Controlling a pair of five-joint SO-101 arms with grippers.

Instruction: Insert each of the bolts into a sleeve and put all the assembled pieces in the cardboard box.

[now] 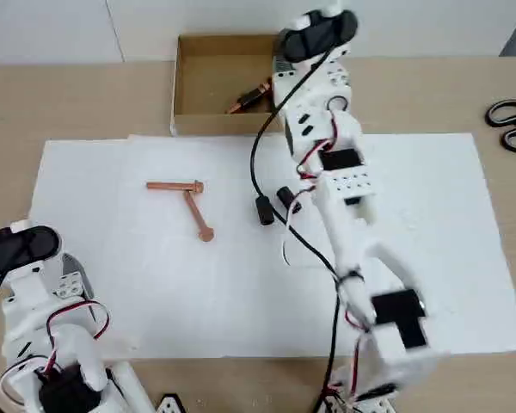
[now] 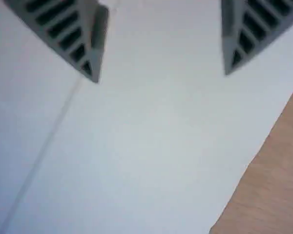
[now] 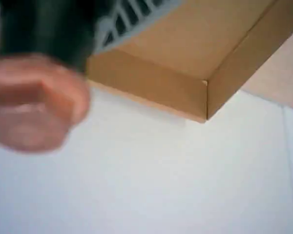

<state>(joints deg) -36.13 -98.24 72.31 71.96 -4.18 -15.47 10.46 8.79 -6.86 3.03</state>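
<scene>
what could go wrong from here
1. The assembled piece sits in the right arm's jaws close to the cardboard box wall; released badly, it may catch the rim.
2. The black cable hangs beside the two sleeves; pulling back could roll them.
3. The bolts seem to touch, so grabbing one may shift the other.

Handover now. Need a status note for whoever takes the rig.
Left end effector: open, empty, above the white sheet.
Right end effector: shut on an assembled piece at the cardboard box.
Loose on the sheet: two bolts, two sleeves.
Done: one bolt sleeved. Left: release it in the box, assemble and box the other two.
</scene>
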